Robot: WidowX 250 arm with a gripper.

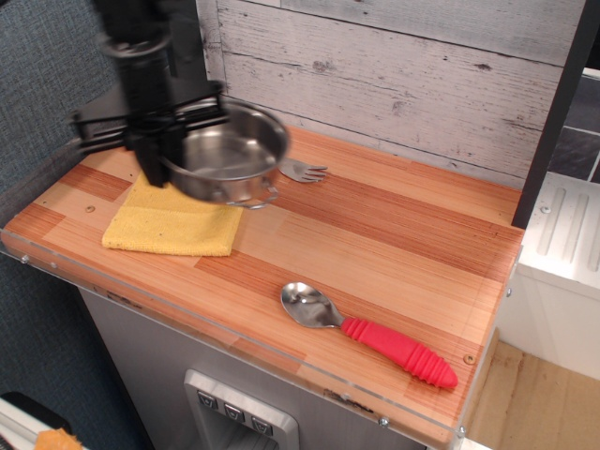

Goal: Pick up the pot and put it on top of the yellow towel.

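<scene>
jaws clamping pot (228,161) rim, above yellow towel (173,228)

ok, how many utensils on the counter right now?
2. A spoon with a red handle lies near the front edge. Fork tines poke out behind the pot, the rest hidden by it. More could be hidden under the pot or claw.

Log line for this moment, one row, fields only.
gripper: shut on shiny steel pot rim | pot: airborne, above folded yellow towel | not released | table: red-handled spoon front, fork behind
</scene>
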